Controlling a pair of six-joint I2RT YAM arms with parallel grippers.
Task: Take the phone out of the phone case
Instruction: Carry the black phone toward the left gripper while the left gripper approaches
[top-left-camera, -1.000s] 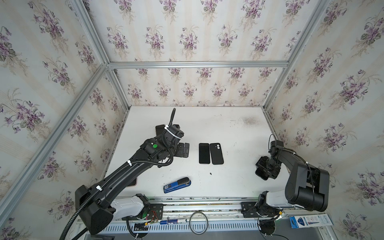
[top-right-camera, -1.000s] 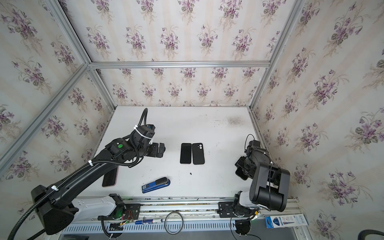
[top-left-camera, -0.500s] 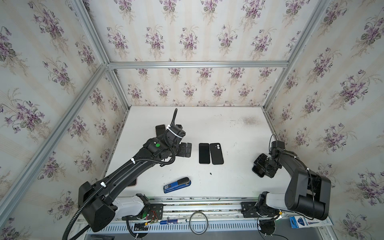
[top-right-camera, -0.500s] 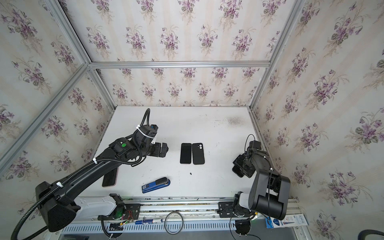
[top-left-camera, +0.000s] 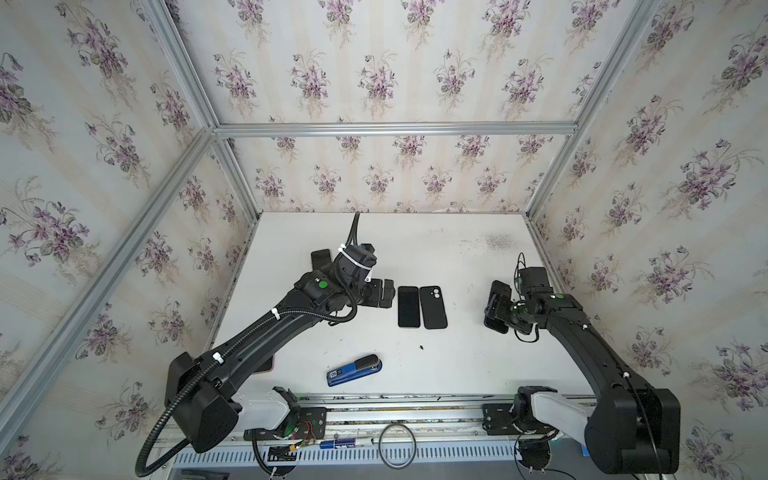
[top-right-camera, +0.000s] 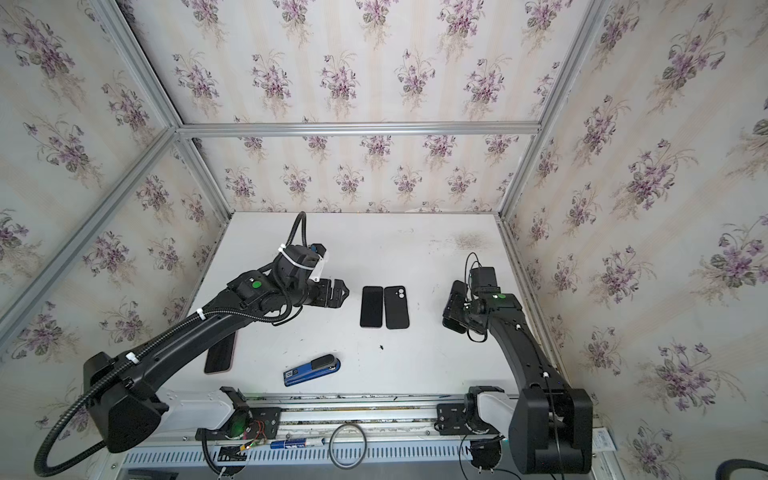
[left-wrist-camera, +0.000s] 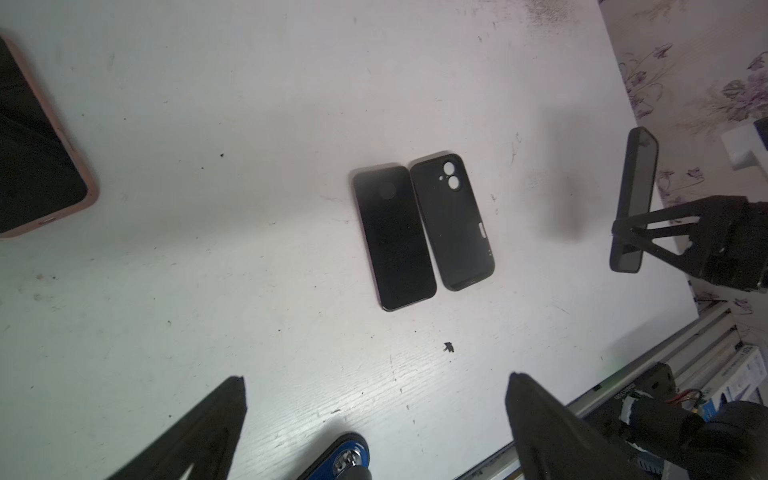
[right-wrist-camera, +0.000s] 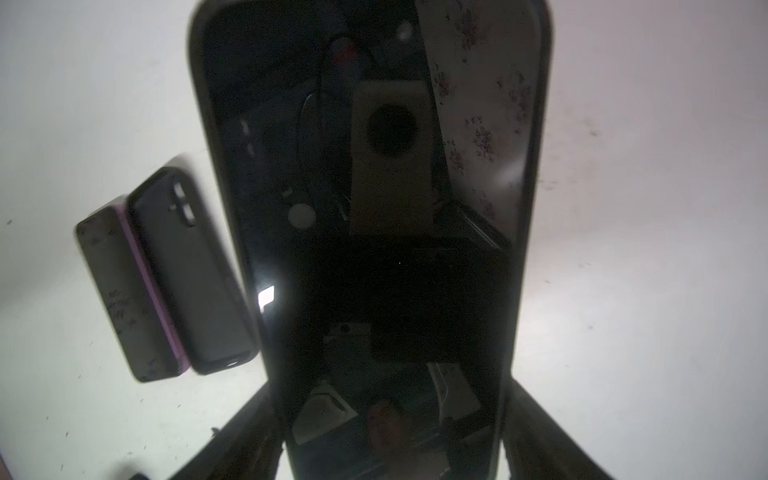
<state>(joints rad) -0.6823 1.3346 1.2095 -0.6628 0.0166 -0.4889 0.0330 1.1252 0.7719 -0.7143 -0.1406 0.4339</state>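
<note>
The phone (right-wrist-camera: 365, 270), seated in its black phone case (right-wrist-camera: 211, 124), hung in my right pincer (right-wrist-camera: 390, 384). The jaws were clamped across its long sides, nearer one end than the middle, and held it above the worktop (left-wrist-camera: 208, 124). Its screen faced back toward that pincer's wrist and its long axis ran crosswise to the fingers' reach. The longer free part pointed roughly at the back wall in both top views, though I could not tell which end that was. My left pincer (left-wrist-camera: 376, 378) stood wide open and empty, well apart from the phone. Between the two pincers lay a bare phone (left-wrist-camera: 392, 237) and an empty case (left-wrist-camera: 453, 220), flat, side by side and touching. What worried me was that squeezing the sides pinches the case onto the phone. Peeling a corner with the left pincer could then swing the whole thing round in that off-centre grip, or pull it free to drop onto the worktop. I judged that a low reach across could also knock the pair lying between.
</note>
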